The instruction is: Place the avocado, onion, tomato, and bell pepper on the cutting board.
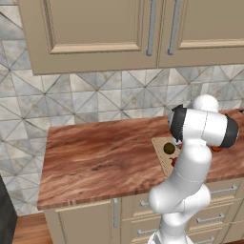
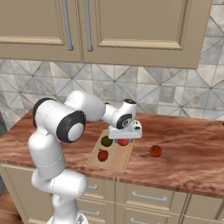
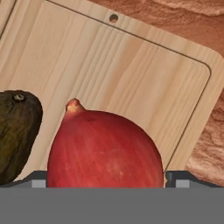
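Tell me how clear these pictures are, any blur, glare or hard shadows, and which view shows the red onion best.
Left base view: soft, evenly lit, the arm hides most of the cutting board. Right base view: no glare, faint shadows, the avocado and the other produce look small and coarse. Hand view: sharpest, the onion fills the foreground between the gripper tips, wood grain crisp.

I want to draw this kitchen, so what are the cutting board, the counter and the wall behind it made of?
The cutting board looks like pale, matte wood: straight fine grain lines, a routed groove near its edge. The counter seems a darker reddish-brown wood with wavy grain and a slight sheen. The wall looks like grey stone or ceramic tile, cut into triangles with mottled veining; which of the two I cannot tell.
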Motion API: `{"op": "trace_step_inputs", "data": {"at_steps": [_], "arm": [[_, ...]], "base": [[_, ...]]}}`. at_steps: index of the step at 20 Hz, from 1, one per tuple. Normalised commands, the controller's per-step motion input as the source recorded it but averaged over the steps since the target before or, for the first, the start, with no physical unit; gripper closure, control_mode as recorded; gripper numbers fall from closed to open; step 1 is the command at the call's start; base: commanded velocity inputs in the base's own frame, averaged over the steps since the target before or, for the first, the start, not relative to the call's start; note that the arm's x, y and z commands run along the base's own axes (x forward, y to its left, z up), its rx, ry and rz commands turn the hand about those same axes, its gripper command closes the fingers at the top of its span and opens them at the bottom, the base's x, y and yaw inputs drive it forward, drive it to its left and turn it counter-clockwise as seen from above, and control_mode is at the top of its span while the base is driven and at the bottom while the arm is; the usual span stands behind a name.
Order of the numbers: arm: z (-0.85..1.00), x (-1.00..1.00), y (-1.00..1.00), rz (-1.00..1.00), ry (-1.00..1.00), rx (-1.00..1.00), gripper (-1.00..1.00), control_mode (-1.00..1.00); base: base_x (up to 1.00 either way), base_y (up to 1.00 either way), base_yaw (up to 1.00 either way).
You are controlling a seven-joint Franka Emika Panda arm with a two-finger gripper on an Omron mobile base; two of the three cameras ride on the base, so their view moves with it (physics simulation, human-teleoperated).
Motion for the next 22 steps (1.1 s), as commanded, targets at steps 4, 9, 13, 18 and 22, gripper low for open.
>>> {"op": "trace_step_inputs", "data": {"at_steps": [4, 9, 13, 18, 22], "arm": [[0.00, 0.00, 0.00, 0.06, 0.00, 0.00, -1.00, -1.00], [0.09, 0.00, 0.00, 0.05, -0.03, 0.01, -1.00, -1.00], [0.31, 0.00, 0.00, 0.05, -0.04, 0.04, -1.00, -1.00], [0.14, 0.00, 0.01, 0.03, 0.00, 0.03, -1.00, -1.00], [0.04, 0.00, 0.04, 0.01, 0.00, 0.01, -1.00, -1.00]], "base": [[0.00, 0.00, 0.00], [0.00, 0.00, 0.00], [0.00, 0.00, 0.00], [0.00, 0.00, 0.00], [0.00, 0.00, 0.00]]}}
